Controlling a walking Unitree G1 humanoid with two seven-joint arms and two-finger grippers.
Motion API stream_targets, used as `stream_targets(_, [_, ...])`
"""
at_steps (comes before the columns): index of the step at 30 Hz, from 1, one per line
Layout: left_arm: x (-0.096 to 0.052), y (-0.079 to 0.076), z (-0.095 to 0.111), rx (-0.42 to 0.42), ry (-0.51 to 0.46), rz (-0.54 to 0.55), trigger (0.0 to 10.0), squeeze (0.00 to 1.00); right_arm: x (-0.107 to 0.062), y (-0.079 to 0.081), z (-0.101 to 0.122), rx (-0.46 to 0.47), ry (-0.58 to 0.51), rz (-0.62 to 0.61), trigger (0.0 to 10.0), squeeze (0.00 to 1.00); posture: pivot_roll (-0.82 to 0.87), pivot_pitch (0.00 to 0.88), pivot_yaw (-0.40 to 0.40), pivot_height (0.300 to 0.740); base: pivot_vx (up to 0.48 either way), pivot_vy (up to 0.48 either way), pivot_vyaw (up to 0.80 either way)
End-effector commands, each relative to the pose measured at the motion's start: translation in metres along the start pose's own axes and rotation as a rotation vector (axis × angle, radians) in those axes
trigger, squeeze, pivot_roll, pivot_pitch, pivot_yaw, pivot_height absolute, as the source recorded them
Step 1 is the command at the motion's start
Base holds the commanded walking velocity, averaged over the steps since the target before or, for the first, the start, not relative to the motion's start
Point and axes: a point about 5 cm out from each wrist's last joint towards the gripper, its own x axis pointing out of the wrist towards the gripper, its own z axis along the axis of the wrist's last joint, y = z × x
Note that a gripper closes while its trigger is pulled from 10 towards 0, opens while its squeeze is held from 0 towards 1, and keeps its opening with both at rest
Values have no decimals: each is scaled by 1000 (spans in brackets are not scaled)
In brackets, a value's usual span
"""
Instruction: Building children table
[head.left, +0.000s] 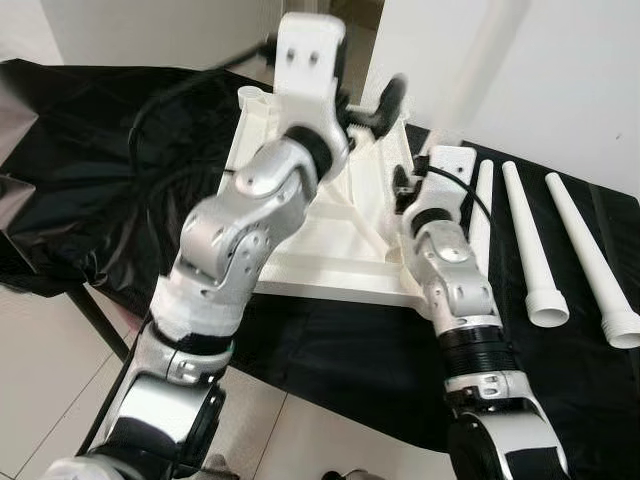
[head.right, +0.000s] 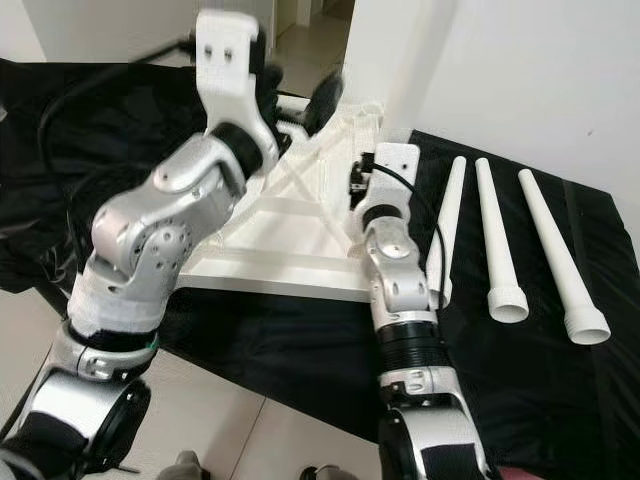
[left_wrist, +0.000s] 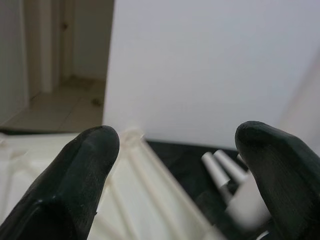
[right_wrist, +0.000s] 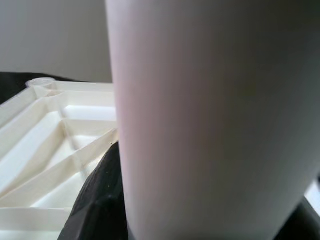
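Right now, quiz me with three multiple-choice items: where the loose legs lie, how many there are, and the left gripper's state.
1. The loose legs lie:
A. left of the tabletop
B. right of the tabletop
C. on the floor
2. Loose legs lying flat:
A. one
B. three
C. five
3. The left gripper is:
A. open
B. shut on a leg
C. shut on cloth

B: the legs lie on the black cloth, right of the tabletop.
B: three lie side by side.
A: the left gripper has its fingers spread, with nothing between them.

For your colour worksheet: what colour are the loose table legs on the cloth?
White. The legs show best in the right eye view, lying on the black cloth.
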Motion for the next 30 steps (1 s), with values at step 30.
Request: stream_targets(30, [-49,-17,-91,298,191,-326,10000,0,-52,-50,-24,-110,-56,-88,10000,0,74,41,-83,740,0,0,0])
